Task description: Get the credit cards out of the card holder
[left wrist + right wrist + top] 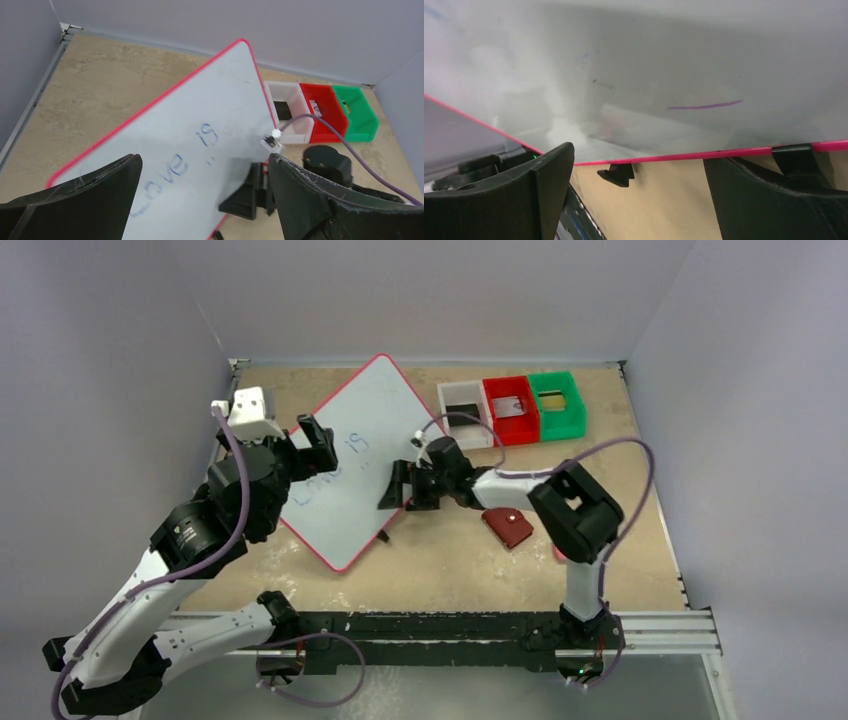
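Note:
The dark red card holder (508, 527) lies shut on the table, just on the near side of my right forearm. A black card (463, 419) lies in the white bin (447, 408), a silver-grey card (510, 407) in the red bin (500, 428), and a gold card (553, 400) in the green bin (572, 422). My left gripper (318, 448) (205, 200) hangs open and empty over the whiteboard's left part. My right gripper (403, 488) (639, 195) is open and empty at the whiteboard's right edge. The holder is out of both wrist views.
A red-rimmed whiteboard (350, 465) (190, 125) (649, 65) with blue writing lies slantwise mid-table. Its small black foot (616, 174) shows under the rim. The three bins (325, 120) stand in a row at the back right. A pink bit (557, 553) peeks from behind my right arm.

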`<state>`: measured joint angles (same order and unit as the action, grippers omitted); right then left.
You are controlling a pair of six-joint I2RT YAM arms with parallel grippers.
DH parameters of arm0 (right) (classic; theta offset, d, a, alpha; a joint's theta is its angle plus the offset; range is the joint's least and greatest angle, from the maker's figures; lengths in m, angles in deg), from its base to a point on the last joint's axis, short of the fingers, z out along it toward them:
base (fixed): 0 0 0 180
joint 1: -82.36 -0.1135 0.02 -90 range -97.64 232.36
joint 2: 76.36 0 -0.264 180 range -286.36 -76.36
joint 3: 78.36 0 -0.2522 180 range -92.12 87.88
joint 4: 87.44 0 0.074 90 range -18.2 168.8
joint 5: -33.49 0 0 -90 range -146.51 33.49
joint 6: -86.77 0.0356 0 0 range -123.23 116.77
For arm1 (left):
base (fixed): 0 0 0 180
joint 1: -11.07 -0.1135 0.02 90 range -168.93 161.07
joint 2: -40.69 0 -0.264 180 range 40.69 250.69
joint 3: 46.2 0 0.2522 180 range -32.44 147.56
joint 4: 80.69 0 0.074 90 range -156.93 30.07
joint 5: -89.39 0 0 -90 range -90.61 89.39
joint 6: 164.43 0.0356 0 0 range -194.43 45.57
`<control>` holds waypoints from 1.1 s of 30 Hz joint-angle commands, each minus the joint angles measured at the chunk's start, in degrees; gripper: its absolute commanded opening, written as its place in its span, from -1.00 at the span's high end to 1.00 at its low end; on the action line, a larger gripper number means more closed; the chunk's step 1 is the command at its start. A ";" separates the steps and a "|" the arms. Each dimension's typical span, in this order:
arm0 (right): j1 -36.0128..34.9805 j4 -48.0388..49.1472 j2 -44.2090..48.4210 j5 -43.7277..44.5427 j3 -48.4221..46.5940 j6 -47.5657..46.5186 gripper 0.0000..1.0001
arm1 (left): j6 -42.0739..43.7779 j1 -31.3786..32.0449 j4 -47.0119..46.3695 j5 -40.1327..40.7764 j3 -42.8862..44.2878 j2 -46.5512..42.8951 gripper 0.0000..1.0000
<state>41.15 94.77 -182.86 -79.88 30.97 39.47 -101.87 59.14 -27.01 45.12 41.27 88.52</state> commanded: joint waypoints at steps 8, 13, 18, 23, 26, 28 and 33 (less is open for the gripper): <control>-2.64 -6.13 1.91 7.14 -10.86 -5.37 -1.00 | 0.09 0.17 0.56 -8.10 0.12 5.12 -0.97; -2.65 -15.07 17.65 29.57 -3.54 -5.11 -1.00 | -0.22 0.18 -4.18 -14.22 -2.65 9.09 -0.97; -1.86 -27.37 32.53 54.95 3.85 2.89 -1.00 | -1.80 0.18 -9.64 -21.94 -5.28 14.80 -0.97; -1.07 -38.64 46.86 70.32 10.57 13.22 -1.00 | -4.61 0.18 -17.96 -31.07 -10.75 22.17 -0.97; -1.06 -40.41 55.58 73.62 14.26 14.18 -1.00 | -6.02 0.24 -22.24 -35.20 -13.24 29.12 -0.96; -1.07 -39.71 60.75 74.06 16.92 13.52 -1.00 | -7.38 0.62 -23.04 -35.17 -13.79 33.89 -0.95; -1.06 -39.87 70.13 73.50 21.60 14.36 -0.99 | -9.07 0.92 -23.04 -32.61 -13.89 43.08 -0.93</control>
<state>40.29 56.38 -117.44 -10.94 50.10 50.96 -108.15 59.71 -46.22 12.56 27.44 128.39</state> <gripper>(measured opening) 0.998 0.966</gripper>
